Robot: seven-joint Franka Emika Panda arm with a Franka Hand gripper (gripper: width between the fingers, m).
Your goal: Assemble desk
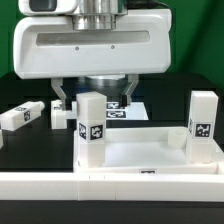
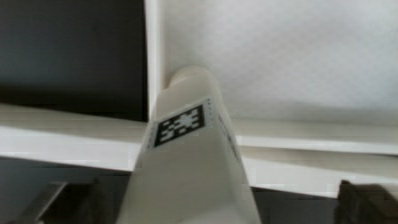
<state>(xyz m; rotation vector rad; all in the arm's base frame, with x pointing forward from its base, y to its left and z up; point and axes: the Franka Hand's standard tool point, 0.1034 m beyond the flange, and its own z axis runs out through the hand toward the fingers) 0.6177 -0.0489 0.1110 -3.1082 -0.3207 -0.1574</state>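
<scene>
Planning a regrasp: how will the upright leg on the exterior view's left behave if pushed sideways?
The leg looks like stiff plastic, so it probably won't flex. Tall and narrow, it may tip unless firmly seated in the desk top. Its smooth white faces could be slippery.

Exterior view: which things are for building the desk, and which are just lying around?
For the desk:
desk top
upright leg on the exterior view's left
upright leg on the exterior view's right
leg lying flat

Just there:
marker board
low white wall
</scene>
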